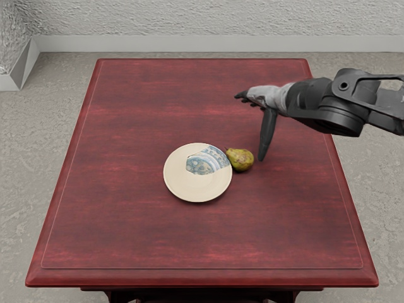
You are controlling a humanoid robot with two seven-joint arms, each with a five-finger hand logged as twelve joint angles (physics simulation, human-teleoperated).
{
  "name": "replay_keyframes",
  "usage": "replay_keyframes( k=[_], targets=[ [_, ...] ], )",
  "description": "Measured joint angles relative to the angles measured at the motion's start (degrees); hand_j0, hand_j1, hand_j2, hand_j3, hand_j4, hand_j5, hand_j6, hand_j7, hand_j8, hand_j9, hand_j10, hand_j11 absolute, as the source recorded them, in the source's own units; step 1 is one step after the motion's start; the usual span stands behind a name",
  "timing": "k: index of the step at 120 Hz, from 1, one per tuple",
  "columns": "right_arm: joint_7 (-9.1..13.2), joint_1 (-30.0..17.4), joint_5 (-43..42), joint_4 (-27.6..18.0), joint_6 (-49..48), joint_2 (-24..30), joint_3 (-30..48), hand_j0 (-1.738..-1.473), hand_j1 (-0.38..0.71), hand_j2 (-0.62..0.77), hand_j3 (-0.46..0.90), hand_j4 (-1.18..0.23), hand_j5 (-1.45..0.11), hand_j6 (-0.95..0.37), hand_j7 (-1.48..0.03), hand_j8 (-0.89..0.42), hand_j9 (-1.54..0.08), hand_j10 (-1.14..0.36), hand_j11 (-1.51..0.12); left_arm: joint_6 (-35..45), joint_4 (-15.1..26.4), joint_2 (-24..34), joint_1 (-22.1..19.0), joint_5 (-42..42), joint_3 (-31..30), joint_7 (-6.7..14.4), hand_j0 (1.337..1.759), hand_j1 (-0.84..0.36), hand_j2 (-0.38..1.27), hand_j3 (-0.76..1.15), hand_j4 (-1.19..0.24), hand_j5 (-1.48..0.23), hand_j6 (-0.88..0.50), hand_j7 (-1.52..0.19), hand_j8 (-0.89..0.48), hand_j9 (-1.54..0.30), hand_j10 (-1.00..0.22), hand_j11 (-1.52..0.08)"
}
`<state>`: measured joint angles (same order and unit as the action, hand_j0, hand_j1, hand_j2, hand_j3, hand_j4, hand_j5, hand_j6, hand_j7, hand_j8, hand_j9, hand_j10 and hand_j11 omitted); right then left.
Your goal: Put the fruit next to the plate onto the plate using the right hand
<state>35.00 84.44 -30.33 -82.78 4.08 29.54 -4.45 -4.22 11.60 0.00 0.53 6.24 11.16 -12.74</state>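
Progress none: small green-brown pear (240,159) lies on the red wooden table (126,126) beside the round cream plate (188,183); right hand (264,108), fingers spread, holds nothing.

Plate (189,183) blocks pear (240,159) left side; right hand (264,104) lowered finger near its right; tabletop (158,101) free front, back.

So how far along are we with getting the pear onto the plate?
Done: nothing yet. The pear lies on the table, right beside the plate at its right edge.
In hand: the right hand hovers open just right of the pear, one finger pointing down near it, holding nothing.
Left: grasp the pear, lift it and set it on the plate.
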Motion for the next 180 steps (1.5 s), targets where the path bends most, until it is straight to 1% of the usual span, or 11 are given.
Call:
replay_keyframes(
  k=[13, 28, 46, 69, 101, 120, 137, 150, 180],
  targets=[
    [0.0, -2.6, -3.4, -1.3, 4.2, -0.5, 0.1, -1.658, -0.34, 0.0, 0.0, -0.01, -0.01, -0.01, -0.01, -0.01, -0.01, -0.01, -0.01, 0.0, 0.0, 0.0, 0.0, 0.0, 0.0, 0.0, 1.658, 0.34, 0.0, 0.0, -0.01, -0.01, -0.01, -0.01, -0.01, -0.01, -0.01, -0.01],
    [0.0, -4.4, -5.1, -3.2, 7.0, -0.3, 0.0, -1.658, -0.34, 0.0, 0.0, -0.01, -0.01, -0.01, -0.01, -0.01, -0.01, -0.01, -0.01, 0.0, 0.0, 0.0, 0.0, 0.0, 0.0, 0.0, 1.658, 0.34, 0.0, 0.0, -0.01, -0.01, -0.01, -0.01, -0.01, -0.01, -0.01, -0.01],
    [0.0, -6.8, -6.3, -5.4, 9.7, 0.5, -0.3, -1.658, -0.26, -0.01, 0.0, -0.08, -0.1, -0.08, -0.1, -0.08, -0.1, -0.08, -0.1, 0.0, 0.0, 0.0, 0.0, 0.0, 0.0, 0.0, 1.658, 0.34, 0.0, 0.0, -0.01, -0.01, -0.01, -0.01, -0.01, -0.01, -0.01, -0.01],
    [0.0, -10.7, -11.0, -6.4, 15.8, 0.1, -0.6, -1.658, -0.19, -0.02, 0.0, -0.13, -0.17, -0.13, -0.17, -0.13, -0.17, -0.13, -0.17, 0.0, 0.0, 0.0, 0.0, 0.0, 0.0, 0.0, 1.658, 0.34, 0.0, 0.0, -0.01, -0.01, -0.01, -0.01, -0.01, -0.01, -0.01, -0.01],
    [0.0, -14.0, -15.6, -6.6, 21.2, -1.2, -1.0, -1.658, -0.17, -0.03, 0.0, -0.15, -0.2, -0.16, -0.2, -0.15, -0.2, -0.15, -0.2, 0.0, 0.0, 0.0, 0.0, 0.0, 0.0, 0.0, 1.658, 0.34, 0.0, 0.0, -0.01, -0.01, -0.01, -0.01, -0.01, -0.01, -0.01, -0.01],
    [0.0, -15.2, -16.8, -6.3, 22.7, -2.6, -1.1, -1.658, -0.15, -0.03, 0.0, -0.17, -0.22, -0.17, -0.22, -0.17, -0.22, -0.17, -0.22, 0.0, 0.0, 0.0, 0.0, 0.0, 0.0, 0.0, 1.658, 0.34, 0.0, 0.0, -0.01, -0.01, -0.01, -0.01, -0.01, -0.01, -0.01, -0.01],
    [0.0, -15.6, -17.2, -6.2, 23.2, -3.1, -1.2, -1.658, -0.05, -0.05, 0.0, -0.25, -0.32, -0.25, -0.32, -0.25, -0.32, -0.25, -0.32, 0.0, 0.0, 0.0, 0.0, 0.0, 0.0, 0.0, 1.658, 0.34, 0.0, 0.0, -0.01, -0.01, -0.01, -0.01, -0.01, -0.01, -0.01, -0.01],
    [0.0, -15.8, -17.7, -5.5, 23.5, -4.1, -1.2, -1.658, -0.01, -0.06, 0.0, -0.29, -0.37, -0.29, -0.37, -0.29, -0.37, -0.29, -0.37, 0.0, 0.0, 0.0, 0.0, 0.0, 0.0, 0.0, 1.658, 0.34, 0.0, 0.0, -0.01, -0.01, -0.01, -0.01, -0.01, -0.01, -0.01, -0.01],
    [0.0, -16.3, -18.6, -5.0, 24.7, -5.2, -1.7, -1.658, 0.04, -0.06, 0.0, -0.33, -0.42, -0.33, -0.42, -0.33, -0.42, -0.33, -0.42, 0.0, 0.0, 0.0, 0.0, 0.0, 0.0, 0.0, 1.658, 0.34, 0.0, 0.0, -0.01, -0.01, -0.01, -0.01, -0.01, -0.01, -0.01, -0.01]
  ],
)
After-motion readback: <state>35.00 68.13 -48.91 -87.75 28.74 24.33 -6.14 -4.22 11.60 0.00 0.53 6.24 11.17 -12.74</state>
